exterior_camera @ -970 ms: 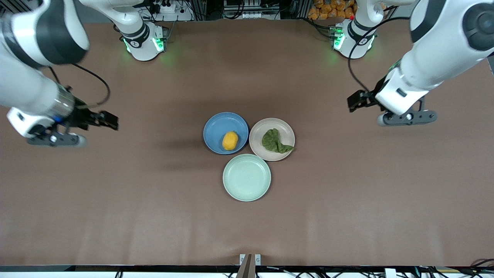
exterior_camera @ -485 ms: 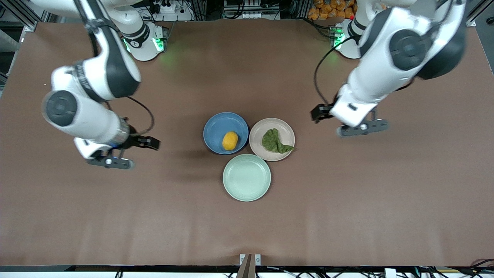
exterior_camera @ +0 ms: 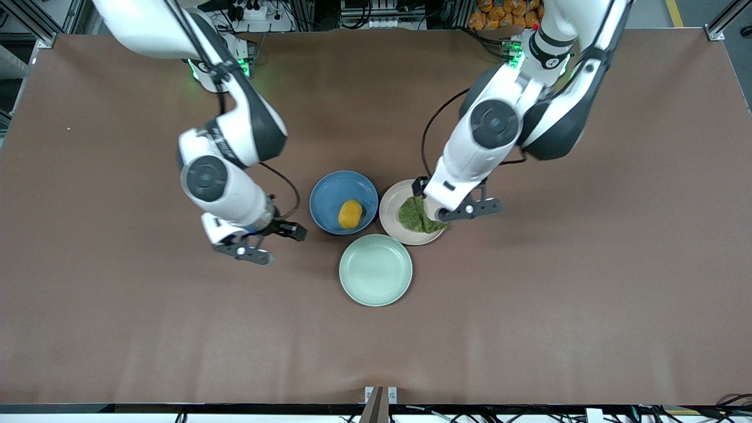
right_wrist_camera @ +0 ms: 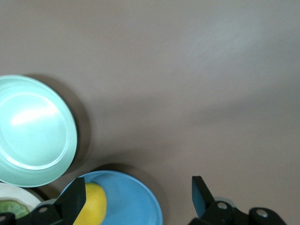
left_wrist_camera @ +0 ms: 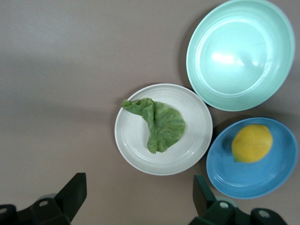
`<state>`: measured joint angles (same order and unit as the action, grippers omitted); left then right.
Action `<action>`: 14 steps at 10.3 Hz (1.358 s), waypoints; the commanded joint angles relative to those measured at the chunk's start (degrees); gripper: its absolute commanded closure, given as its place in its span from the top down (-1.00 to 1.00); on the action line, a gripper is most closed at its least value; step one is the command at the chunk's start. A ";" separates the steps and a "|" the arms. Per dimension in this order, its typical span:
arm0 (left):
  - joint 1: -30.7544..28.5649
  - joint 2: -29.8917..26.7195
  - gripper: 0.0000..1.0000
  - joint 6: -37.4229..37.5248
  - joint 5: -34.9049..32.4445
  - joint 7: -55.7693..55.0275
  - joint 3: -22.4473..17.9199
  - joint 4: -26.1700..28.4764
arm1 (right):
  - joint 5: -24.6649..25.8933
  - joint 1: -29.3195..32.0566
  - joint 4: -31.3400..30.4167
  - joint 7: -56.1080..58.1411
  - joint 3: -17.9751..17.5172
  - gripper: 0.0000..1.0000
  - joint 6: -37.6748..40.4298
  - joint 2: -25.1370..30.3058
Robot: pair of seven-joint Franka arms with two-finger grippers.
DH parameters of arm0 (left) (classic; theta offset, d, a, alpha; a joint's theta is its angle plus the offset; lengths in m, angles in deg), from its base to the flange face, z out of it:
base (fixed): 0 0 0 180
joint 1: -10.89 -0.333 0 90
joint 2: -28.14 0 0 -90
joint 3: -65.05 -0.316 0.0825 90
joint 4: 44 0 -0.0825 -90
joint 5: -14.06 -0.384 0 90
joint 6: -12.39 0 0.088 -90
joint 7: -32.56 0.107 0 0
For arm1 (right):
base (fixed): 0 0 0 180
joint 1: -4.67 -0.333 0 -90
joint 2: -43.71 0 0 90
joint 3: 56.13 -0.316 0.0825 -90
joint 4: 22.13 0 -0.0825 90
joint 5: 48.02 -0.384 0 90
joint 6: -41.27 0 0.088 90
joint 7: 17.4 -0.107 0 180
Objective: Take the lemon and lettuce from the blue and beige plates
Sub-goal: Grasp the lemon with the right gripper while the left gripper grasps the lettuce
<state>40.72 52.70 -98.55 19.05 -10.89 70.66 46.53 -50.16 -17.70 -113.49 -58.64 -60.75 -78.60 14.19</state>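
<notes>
Brown paper covers the table [exterior_camera: 529,305] from end to end, and three plates sit clustered at its middle, rims nearly touching. From where I stand, the left gripper [exterior_camera: 437,210] hangs over the beige plate [exterior_camera: 392,218], at the edge toward the left arm's end of the table, right above the tip of the lettuce [exterior_camera: 416,215]. Its fingers [left_wrist_camera: 75,192] are spread wide, holding nothing; in its wrist view the crumpled leaf [left_wrist_camera: 159,123] lies on the beige plate [left_wrist_camera: 187,154] between the two open fingertips, not touched by either. The lettuce rests on the plate, one corner reaching its rim.

The right gripper [exterior_camera: 267,238] hovers over bare table just beside the blue plate [exterior_camera: 335,191], on the side toward the right arm's end. Its fingers [right_wrist_camera: 72,204] are also parted and empty. The lemon [exterior_camera: 350,214] sits in the blue plate, toward the edge nearer the front camera, a short way from that gripper; in the right wrist view the lemon [right_wrist_camera: 91,204] shows close beside one finger, with the blue plate [right_wrist_camera: 136,201] under the gap between them.

A green plate [exterior_camera: 375,270] lies nearer the front camera than both others, beside neither gripper, with nothing in it.
</notes>
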 commanded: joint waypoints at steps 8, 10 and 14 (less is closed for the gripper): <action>4.09 13.58 0.94 -9.71 0.72 -13.76 -0.42 0.95 | -0.67 -10.14 1.09 -11.75 0.31 1.00 -8.62 -9.41; 4.09 14.72 0.67 -11.83 0.72 -14.47 -0.42 1.75 | -1.54 -10.58 1.18 -11.75 0.31 1.00 -8.98 -10.29; 4.01 16.30 0.30 -14.72 0.72 -15.87 -0.42 2.02 | -2.52 -11.64 0.83 -11.75 0.31 1.00 -11.00 -11.26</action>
<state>44.41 68.55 -111.33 19.05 -24.93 70.55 48.14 -51.87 -28.79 -113.37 -69.71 -60.73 -89.17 3.62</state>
